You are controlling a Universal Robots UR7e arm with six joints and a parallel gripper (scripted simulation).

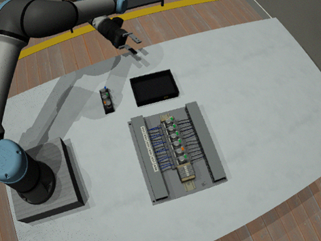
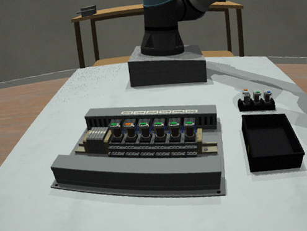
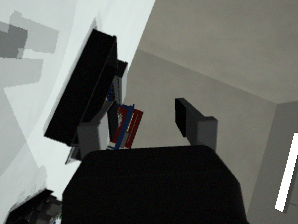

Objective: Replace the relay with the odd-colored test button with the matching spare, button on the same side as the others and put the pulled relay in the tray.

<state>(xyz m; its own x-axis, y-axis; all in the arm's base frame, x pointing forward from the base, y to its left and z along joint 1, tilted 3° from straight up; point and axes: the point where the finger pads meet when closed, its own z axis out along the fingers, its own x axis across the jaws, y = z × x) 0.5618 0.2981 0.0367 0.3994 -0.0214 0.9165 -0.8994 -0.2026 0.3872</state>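
My gripper is open and empty, high above the table's back edge beyond the tray. In the row of six relays, one relay with an orange button sits second from the terminal-block end; the others have green buttons. A small black holder carries three upright spares: an orange-button spare, a green-button spare in the middle and a blue-button spare. The black tray looks empty. Relay blades are hidden.
Grey wire ducts flank the relay row on both sides. Terminal blocks stand at one end of the row. Blue and dark wires run beside the sockets. The tray lies between my gripper and the panel.
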